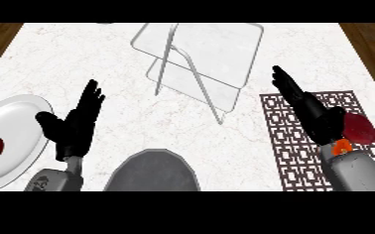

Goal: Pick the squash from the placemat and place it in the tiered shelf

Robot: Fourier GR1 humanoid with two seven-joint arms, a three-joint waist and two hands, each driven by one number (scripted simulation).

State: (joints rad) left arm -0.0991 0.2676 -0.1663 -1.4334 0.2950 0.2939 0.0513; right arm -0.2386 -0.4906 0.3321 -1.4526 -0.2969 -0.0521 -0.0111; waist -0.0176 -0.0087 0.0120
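Observation:
The squash (359,127), a dark red rounded thing, lies on the patterned brown placemat (293,144) at the right edge of the view. My right hand (313,113) is over the mat just left of the squash, fingers straight and pointing up-left, open, its thumb side close to the squash. The wrist hides the squash's lower left part. The tiered shelf (201,54), two pale see-through levels on thin metal legs, stands at the back centre of the counter. My left hand (73,125) rests open at the left, fingers up.
A white plate (22,124) sits at the left edge, with a small red thing on it. A dark grey plate (152,172) lies at the front centre. Wooden floor shows past the counter's far corners.

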